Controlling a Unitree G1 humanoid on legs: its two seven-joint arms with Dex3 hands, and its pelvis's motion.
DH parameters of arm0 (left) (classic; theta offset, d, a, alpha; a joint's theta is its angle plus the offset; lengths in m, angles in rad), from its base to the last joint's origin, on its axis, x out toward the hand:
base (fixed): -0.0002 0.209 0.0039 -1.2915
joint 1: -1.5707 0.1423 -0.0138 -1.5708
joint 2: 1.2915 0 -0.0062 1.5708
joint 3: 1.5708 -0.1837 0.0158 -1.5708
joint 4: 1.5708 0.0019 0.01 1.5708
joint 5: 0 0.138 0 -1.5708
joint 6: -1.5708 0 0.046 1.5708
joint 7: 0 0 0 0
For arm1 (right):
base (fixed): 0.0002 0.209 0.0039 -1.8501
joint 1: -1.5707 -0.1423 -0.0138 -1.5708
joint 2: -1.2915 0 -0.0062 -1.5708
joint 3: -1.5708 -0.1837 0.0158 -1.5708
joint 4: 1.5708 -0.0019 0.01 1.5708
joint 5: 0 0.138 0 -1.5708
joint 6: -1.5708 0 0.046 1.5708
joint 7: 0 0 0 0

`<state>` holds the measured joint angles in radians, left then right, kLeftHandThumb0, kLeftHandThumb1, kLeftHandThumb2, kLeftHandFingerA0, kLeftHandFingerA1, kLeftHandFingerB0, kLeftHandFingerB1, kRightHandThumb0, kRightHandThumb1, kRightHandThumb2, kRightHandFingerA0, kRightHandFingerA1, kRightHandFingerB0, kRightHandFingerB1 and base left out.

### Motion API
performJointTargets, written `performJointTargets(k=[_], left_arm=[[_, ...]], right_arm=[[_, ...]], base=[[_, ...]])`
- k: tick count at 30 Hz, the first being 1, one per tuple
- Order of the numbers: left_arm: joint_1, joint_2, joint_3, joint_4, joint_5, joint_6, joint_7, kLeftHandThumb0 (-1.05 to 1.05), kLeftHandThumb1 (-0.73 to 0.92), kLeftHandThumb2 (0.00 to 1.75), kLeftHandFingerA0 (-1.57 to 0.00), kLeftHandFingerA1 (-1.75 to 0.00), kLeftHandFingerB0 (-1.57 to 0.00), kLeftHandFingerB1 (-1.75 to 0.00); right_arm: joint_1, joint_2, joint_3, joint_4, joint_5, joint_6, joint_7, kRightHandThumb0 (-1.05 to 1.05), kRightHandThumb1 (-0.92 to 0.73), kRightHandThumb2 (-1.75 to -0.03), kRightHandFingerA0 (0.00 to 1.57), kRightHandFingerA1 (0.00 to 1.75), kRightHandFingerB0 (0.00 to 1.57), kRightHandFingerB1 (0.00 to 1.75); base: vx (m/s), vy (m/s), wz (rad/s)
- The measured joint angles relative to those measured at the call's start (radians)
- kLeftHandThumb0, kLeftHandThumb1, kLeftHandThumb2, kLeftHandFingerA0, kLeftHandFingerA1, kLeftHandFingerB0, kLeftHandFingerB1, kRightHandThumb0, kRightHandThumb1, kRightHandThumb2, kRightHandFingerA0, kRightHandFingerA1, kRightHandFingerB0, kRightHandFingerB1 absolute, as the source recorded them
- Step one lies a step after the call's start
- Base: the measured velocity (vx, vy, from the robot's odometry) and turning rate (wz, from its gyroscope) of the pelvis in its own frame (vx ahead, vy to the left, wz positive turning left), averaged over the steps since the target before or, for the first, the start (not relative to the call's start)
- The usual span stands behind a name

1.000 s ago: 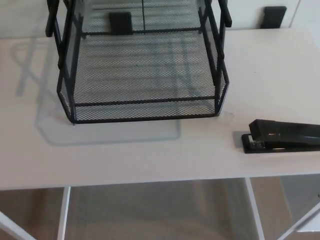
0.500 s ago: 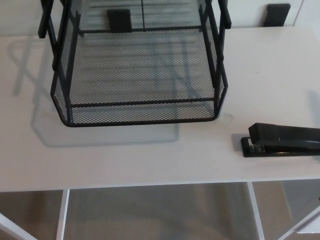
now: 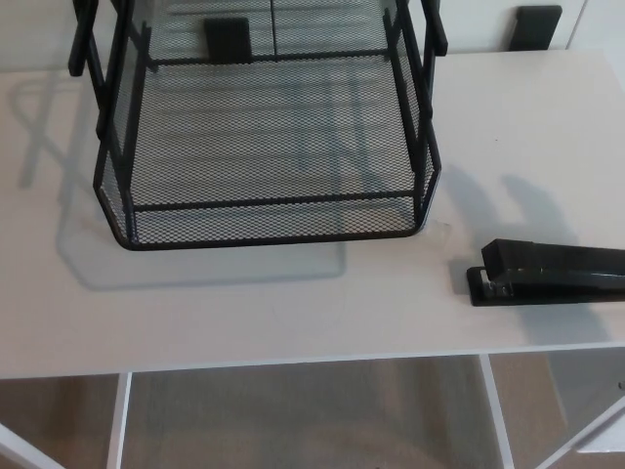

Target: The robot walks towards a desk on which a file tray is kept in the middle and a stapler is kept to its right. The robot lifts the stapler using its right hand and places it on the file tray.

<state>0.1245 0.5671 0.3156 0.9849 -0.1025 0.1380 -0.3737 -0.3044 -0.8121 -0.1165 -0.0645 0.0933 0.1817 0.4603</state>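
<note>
Stapler [image 3: 553,273] on desk [image 3: 293,313], R of file tray [image 3: 273,223] — apart; hands out of view.

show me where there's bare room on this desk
Bare desk runs along the front edge, from the left side to the stapler. Another open patch lies right of the file tray, behind the stapler. The tray's floor is bare too. Tightest: the gap between tray corner and stapler.

Black wire-mesh metal file tray [image 3: 264,220], glossy black stapler [image 3: 552,273], smooth matt white desk [image 3: 244,313]
</note>
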Motion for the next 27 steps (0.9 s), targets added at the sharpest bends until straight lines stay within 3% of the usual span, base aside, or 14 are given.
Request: performJointTargets(k=[2, 3, 7, 8, 10, 11, 13, 14, 15, 16, 22, 23, 24, 27], left_arm=[[-0.001, 0.0, 0.0, 0.001, 0.0, 0.0, 0.0, -0.66, 0.66, 0.89, -0.2, -0.5, -0.09, -0.43], [-0.001, 0.0, 0.0, 0.002, 0.0, 0.0, 0.0, -0.66, 0.65, 0.89, -0.23, -0.51, -0.1, -0.43], [-0.014, 0.0, 0.0, 0.015, 0.001, 0.0, 0.001, -0.67, 0.65, 0.88, -0.21, -0.51, -0.07, -0.43], [-0.019, 0.0, 0.0, 0.02, 0.001, 0.0, 0.001, -0.66, 0.64, 0.88, -0.25, -0.53, -0.09, -0.43], [-0.024, 0.0, 0.001, 0.026, 0.001, 0.0, 0.001, -0.66, 0.64, 0.88, -0.25, -0.53, -0.09, -0.43], [-0.029, 0.0, 0.003, 0.03, 0.001, 0.0, 0.001, -0.65, 0.64, 0.88, -0.22, -0.52, -0.08, -0.43], [-0.029, 0.0, 0.008, 0.026, 0.0, 0.0, 0.001, -0.66, 0.65, 0.89, -0.21, -0.5, -0.09, -0.43], [-0.028, 0.0, 0.008, 0.023, 0.0, 0.0, 0.001, -0.66, 0.66, 0.88, -0.2, -0.49, -0.09, -0.43], [-0.027, 0.0, 0.007, 0.02, 0.001, 0.0, 0.001, -0.66, 0.66, 0.86, -0.17, -0.48, -0.08, -0.42], [-0.026, 0.0, 0.007, 0.016, 0.001, 0.0, 0.001, -0.6, 0.8, 0.62, -0.25, -0.42, -0.13, -0.33], [-0.022, 0.0, 0.007, -0.001, 0.001, 0.0, 0.002, -0.66, 0.65, 0.87, -0.22, -0.5, -0.11, -0.43], [-0.022, 0.0, 0.006, -0.001, 0.001, 0.0, 0.002, -0.61, 0.79, 0.62, -0.29, -0.44, -0.16, -0.34], [-0.021, 0.0, 0.006, -0.002, 0.001, 0.0, 0.002, -0.64, 0.66, 0.87, -0.21, -0.49, -0.1, -0.43], [-0.02, 0.0, 0.005, -0.007, 0.001, 0.001, 0.003, -0.65, 0.65, 0.87, -0.21, -0.49, -0.1, -0.43]], right_arm=[[-0.03, -0.005, 0.061, 0.001, -0.011, 0.018, 0.026, -0.64, -0.45, -0.77, 0.12, 0.45, 0.08, 0.38], [-0.044, -0.008, 0.086, 0.002, -0.016, 0.027, 0.036, -0.35, -0.39, -0.95, 0.01, 0.51, 0.0, 0.49], [-0.133, -0.02, 0.235, 0.027, -0.057, 0.065, 0.099, -0.37, -0.32, -0.93, 0.02, 0.51, 0.0, 0.49], [-0.152, -0.02, 0.27, 0.035, -0.069, 0.07, 0.113, -0.71, -0.45, -0.79, 0.13, 0.46, 0.09, 0.38], [-0.178, -0.02, 0.32, 0.051, -0.088, 0.077, 0.131, -0.71, -0.45, -0.79, 0.13, 0.46, 0.09, 0.38], [-0.195, -0.02, 0.362, 0.066, -0.107, 0.082, 0.147, -0.37, -0.3, -0.92, 0.02, 0.51, 0.0, 0.49], [-0.217, -0.02, 0.417, 0.091, -0.136, 0.085, 0.167, -0.38, -0.31, -0.92, 0.02, 0.51, 0.0, 0.49], [-0.224, -0.02, 0.442, 0.103, -0.152, 0.086, 0.176, -0.73, -0.43, -0.84, 0.06, 0.47, 0.02, 0.36], [-0.229, -0.02, 0.463, 0.112, -0.167, 0.088, 0.184, -0.36, -0.34, -0.93, 0.03, 0.52, 0.0, 0.49], [-0.235, -0.02, 0.484, 0.122, -0.182, 0.089, 0.191, -0.36, -0.35, -0.93, 0.03, 0.52, 0.0, 0.49], [-0.24, -0.021, 0.583, 0.185, -0.268, 0.092, 0.22, -0.67, -0.41, -0.82, 0.05, 0.47, 0.05, 0.33], [-0.238, -0.021, 0.592, 0.189, -0.281, 0.094, 0.227, -0.65, -0.39, -0.8, 0.0, 0.44, 0.07, 0.33], [-0.235, -0.023, 0.6, 0.192, -0.294, 0.096, 0.234, -0.67, -0.43, -0.8, 0.05, 0.43, 0.07, 0.28], [-0.219, -0.029, 0.615, 0.193, -0.331, 0.098, 0.251, -0.59, -0.58, -0.61, 0.08, 0.32, 0.11, 0.22]], base=[[0.0, 0.0, 0.0], [0.0, 0.0, 0.0], [0.0, 0.0, 0.0], [0.0, 0.0, 0.0], [0.0, 0.0, 0.0], [0.0, 0.0, 0.0], [0.0, 0.0, 0.0], [0.0, 0.0, 0.0], [0.0, 0.0, 0.0], [0.0, 0.0, 0.0], [0.0, 0.0, 0.0], [0.0, 0.0, 0.0], [0.0, 0.0, 0.0], [0.0, 0.0, 0.0]])
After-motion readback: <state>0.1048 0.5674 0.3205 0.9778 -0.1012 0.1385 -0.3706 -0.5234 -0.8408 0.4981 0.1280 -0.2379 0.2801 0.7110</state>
